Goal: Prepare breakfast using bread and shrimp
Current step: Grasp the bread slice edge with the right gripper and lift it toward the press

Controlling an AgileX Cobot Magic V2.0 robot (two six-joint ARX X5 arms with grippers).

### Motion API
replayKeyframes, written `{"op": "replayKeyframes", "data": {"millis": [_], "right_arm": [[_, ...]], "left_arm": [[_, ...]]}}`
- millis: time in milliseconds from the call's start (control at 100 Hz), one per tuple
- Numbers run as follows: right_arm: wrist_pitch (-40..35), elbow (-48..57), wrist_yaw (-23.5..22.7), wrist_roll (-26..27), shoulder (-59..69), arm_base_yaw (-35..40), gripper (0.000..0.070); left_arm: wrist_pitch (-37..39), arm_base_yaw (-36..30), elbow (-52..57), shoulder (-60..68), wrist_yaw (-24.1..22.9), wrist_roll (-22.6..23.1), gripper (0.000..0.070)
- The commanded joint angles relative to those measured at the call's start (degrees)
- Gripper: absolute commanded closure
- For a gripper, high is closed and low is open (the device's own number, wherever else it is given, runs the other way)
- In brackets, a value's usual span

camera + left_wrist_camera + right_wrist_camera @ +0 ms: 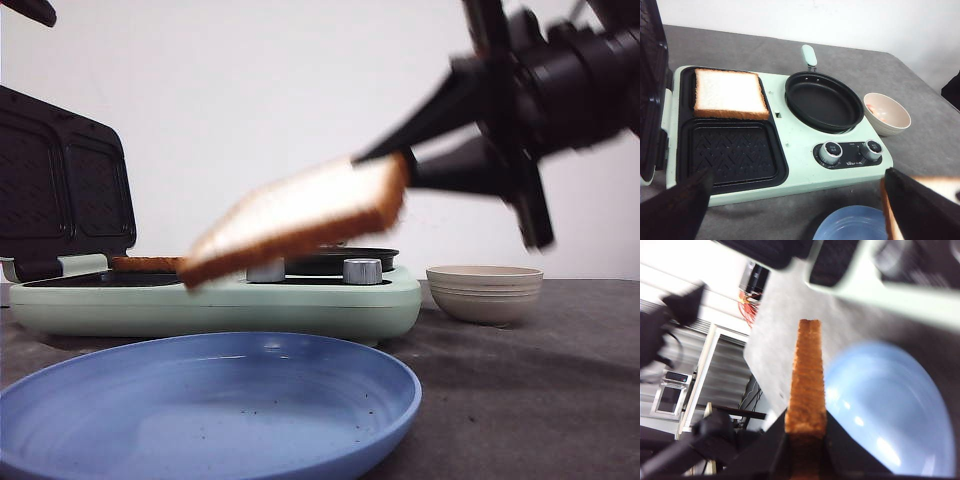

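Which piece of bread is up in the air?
The slice pinched by the right gripper, tilted above the blue plate. The other slice lies flat in the sandwich maker.

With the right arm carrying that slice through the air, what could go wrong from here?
1. The right gripper pinches the carried slice only at one edge; it droops and could slip or tear.
2. The carried slice hangs low near the knobs and frying pan and might clip them.
3. One slice already fills the far griddle compartment; the carried one needs the empty near compartment, or it will overlap.
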Motion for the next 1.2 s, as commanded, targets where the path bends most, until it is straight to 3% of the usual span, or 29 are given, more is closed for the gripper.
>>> {"op": "replayKeyframes", "data": {"millis": [0, 180, 290, 730, 1190], "right_arm": [[-3.13, 4.26, 0.35, -3.23, 1.18, 0.39, 0.0700], [-13.40, 15.87, 0.33, -9.07, 5.18, 0.42, 0.0700], [-15.89, 21.66, 0.26, -10.38, 8.96, 0.76, 0.0700], [-17.88, 39.76, -1.07, -10.36, 24.96, 2.95, 0.0700], [-18.49, 57.09, 0.39, -8.11, 40.72, 7.72, 0.0700]], "left_arm": [[0.70, 0.15, 0.26, 0.15, -0.20, 0.92, 0.0000], [3.43, 1.46, 0.46, 0.15, -0.44, 0.85, 0.0000], [4.09, 2.75, 0.68, 0.15, -1.79, 0.70, 0.0000], [6.10, 6.25, 0.68, 0.15, -11.21, 0.26, 0.0000], [5.95, 8.68, 0.68, 0.17, -13.94, 0.33, 0.0000]]}}
